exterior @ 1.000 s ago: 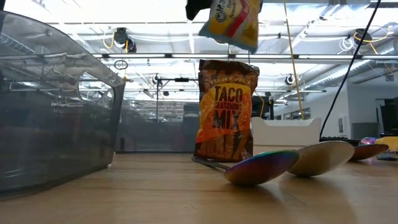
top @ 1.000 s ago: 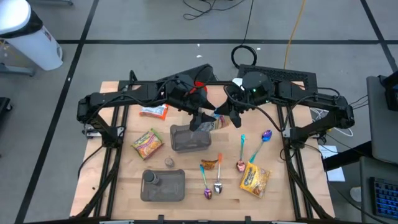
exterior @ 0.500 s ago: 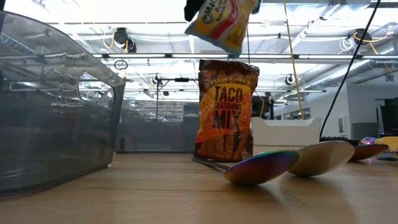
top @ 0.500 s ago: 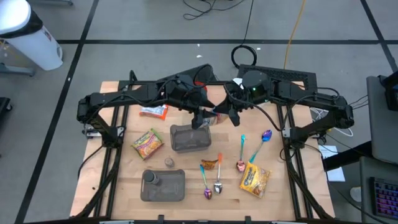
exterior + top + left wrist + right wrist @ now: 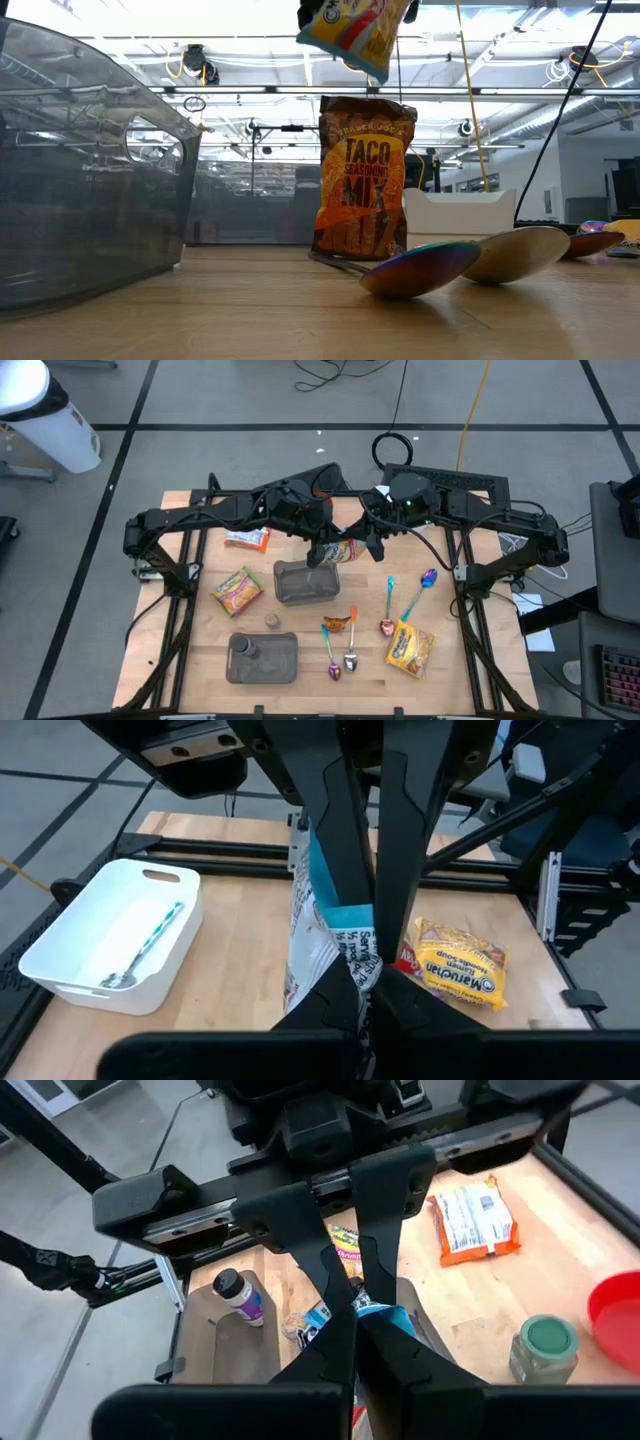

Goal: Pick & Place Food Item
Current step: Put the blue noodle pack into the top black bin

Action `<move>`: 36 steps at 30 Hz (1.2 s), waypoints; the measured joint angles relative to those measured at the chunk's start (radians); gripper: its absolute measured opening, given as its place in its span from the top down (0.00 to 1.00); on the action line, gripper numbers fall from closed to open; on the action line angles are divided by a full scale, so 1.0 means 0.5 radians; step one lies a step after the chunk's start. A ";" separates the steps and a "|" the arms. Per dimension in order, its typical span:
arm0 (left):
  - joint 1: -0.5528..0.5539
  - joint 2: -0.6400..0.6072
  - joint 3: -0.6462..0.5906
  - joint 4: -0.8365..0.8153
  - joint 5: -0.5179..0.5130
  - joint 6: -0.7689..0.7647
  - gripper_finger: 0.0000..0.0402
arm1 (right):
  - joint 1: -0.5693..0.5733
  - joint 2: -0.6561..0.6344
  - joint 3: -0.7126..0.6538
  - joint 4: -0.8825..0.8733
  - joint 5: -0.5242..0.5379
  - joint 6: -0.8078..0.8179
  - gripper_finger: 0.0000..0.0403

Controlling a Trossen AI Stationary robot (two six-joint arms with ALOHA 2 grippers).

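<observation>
Left gripper [image 5: 322,550] is seen clamped on one end of a crinkly foil snack packet [image 5: 343,551], right gripper [image 5: 368,546] clamped on the other end; the packet is held stretched between both, in the air, upper middle of the high view, just above the far rim of a grey translucent bin [image 5: 304,582]. In the low view the packet [image 5: 350,30] hangs at top centre, yellow and white print with a red stripe, wrinkled. In the left wrist view the packet [image 5: 325,945] shows white printed film with a blue edge, pinched by the dark fingers [image 5: 345,995]. What the bin holds cannot be told. Below centre, a flat grey tray [image 5: 262,658] is seen with a small jar on it. A glossy orange taco seasoning pouch [image 5: 364,180] stands upright at low view centre, iridescent metal spoons [image 5: 425,268] lying beside it. A yellow noodle packet [image 5: 237,590] lies at middle left, another yellow packet [image 5: 410,647] at lower right. A white plastic bin [image 5: 112,935] holding a teal-handled spoon [image 5: 145,948] is seen in the left wrist view.
</observation>
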 joint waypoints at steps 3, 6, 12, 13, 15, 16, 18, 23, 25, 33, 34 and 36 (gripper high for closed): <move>0.000 -0.005 0.003 -0.001 0.007 0.011 0.99 | -0.001 -0.005 -0.001 0.049 0.000 -0.022 0.95; 0.010 -0.006 0.005 0.001 0.056 0.015 0.99 | -0.030 -0.010 -0.001 0.077 -0.019 -0.031 0.87; 0.063 -0.005 0.005 0.001 0.178 0.013 0.99 | -0.152 -0.066 -0.002 0.119 -0.089 -0.026 0.62; 0.072 -0.004 0.005 -0.011 0.210 0.013 0.99 | -0.171 -0.078 -0.001 0.134 -0.071 -0.028 0.58; 0.081 0.001 -0.005 -0.096 0.307 0.014 0.99 | -0.216 -0.107 0.004 0.166 -0.044 -0.047 0.51; 0.083 0.008 -0.005 -0.098 0.340 0.015 0.99 | -0.245 -0.128 0.004 0.162 -0.049 -0.071 0.48; 0.089 0.008 -0.005 -0.101 0.388 0.018 0.99 | -0.296 -0.154 0.004 0.167 -0.084 -0.114 0.43; 0.093 0.004 -0.001 -0.132 0.379 0.037 1.00 | -0.396 -0.178 0.003 0.140 -0.296 -0.112 0.38; 0.091 0.005 -0.001 -0.121 0.380 0.039 0.99 | -0.413 -0.178 0.003 0.085 -0.432 -0.107 0.38; 0.108 0.003 -0.001 -0.130 0.375 0.046 1.00 | -0.341 -0.102 0.002 -0.128 -0.666 -0.191 0.43; 0.112 0.003 -0.001 -0.139 0.372 0.045 1.00 | -0.331 -0.102 0.002 -0.128 -0.667 -0.208 0.43; 0.124 0.003 -0.001 -0.157 0.360 0.046 1.00 | -0.323 -0.102 0.002 -0.131 -0.655 -0.240 0.44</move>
